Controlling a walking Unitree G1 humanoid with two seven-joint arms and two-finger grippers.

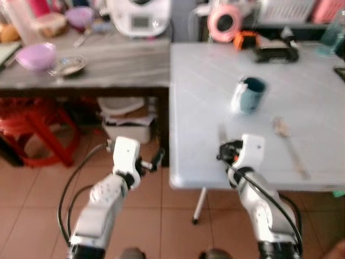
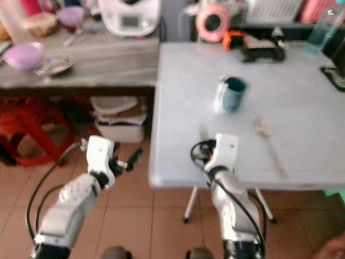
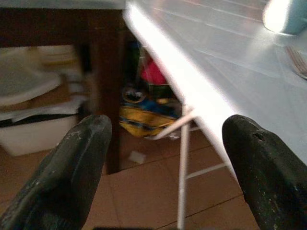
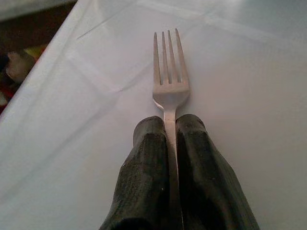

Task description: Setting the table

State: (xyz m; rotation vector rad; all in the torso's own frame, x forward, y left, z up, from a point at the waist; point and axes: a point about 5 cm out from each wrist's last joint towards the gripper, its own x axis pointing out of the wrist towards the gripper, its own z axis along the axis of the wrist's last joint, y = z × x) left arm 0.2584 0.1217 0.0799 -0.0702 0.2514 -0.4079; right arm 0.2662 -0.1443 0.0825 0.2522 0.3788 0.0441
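We see a brown side table with a purple bowl and a small metal dish near its front edge, and a white machine at its back edge. Under it are a red stool and a white tub. At the back edge of the white table sit a pink roll and an orange thing.

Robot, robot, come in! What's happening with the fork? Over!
Right gripper shut on fork, low over white table. Left gripper open, off table's edge. Mug and spoon lie ahead, apart.
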